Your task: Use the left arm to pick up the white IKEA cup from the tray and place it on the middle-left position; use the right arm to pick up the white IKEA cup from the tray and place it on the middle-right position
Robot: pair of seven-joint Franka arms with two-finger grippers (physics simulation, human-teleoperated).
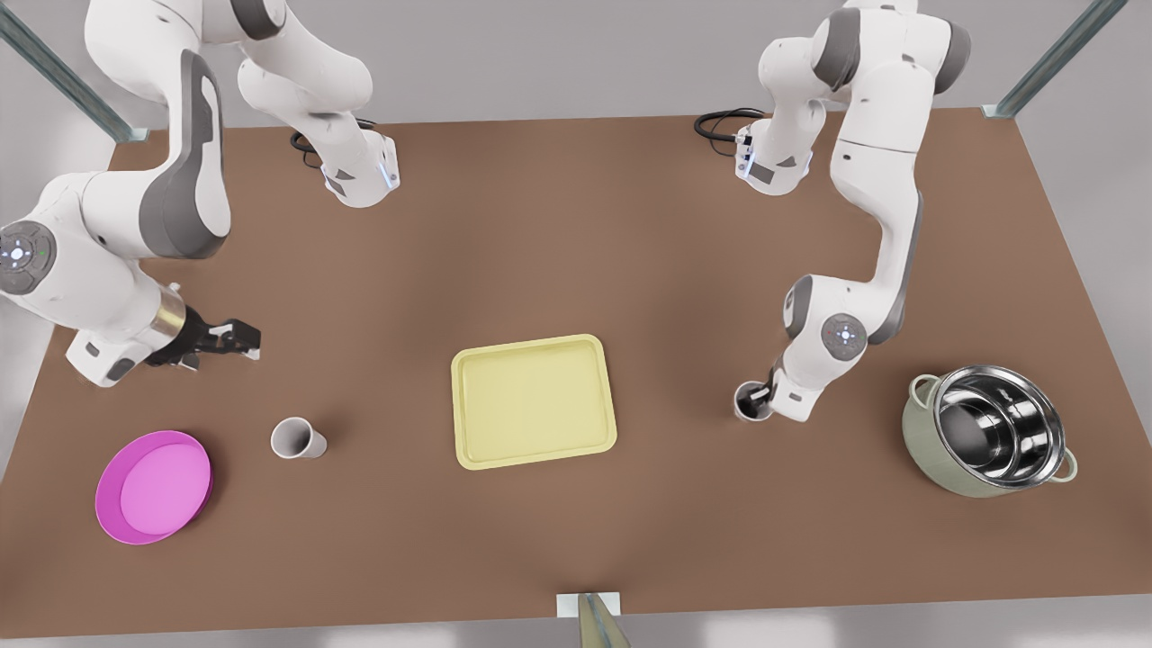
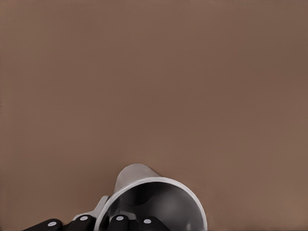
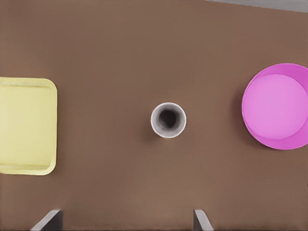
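Front view: pale yellow tray (image 1: 535,402) mid-bench (image 1: 576,234); both cups stand on the bench off it. White cup (image 1: 750,400) upright at 3 o'clock from the tray, left tool (image 1: 763,396) on its rim. Steel-lined green pot (image 1: 927,450) farther out at 3 o'clock, well apart. Second white cup (image 1: 297,438) upright at 9 o'clock from the tray; pink plate (image 1: 153,486) near it at 8 o'clock. Right tool (image 1: 225,340) hangs at 11 o'clock from that cup, apart from it. Left wrist view: left tool (image 2: 101,221) pinches the white cup (image 2: 154,202) by its wall, black fingers (image 2: 118,220) inside and outside the rim. Right wrist view: right tool (image 3: 125,220) has its fingertips spread wide and holds nothing; second white cup (image 3: 168,120) stands between tray (image 3: 26,126) and pink plate (image 3: 278,107), touching neither.
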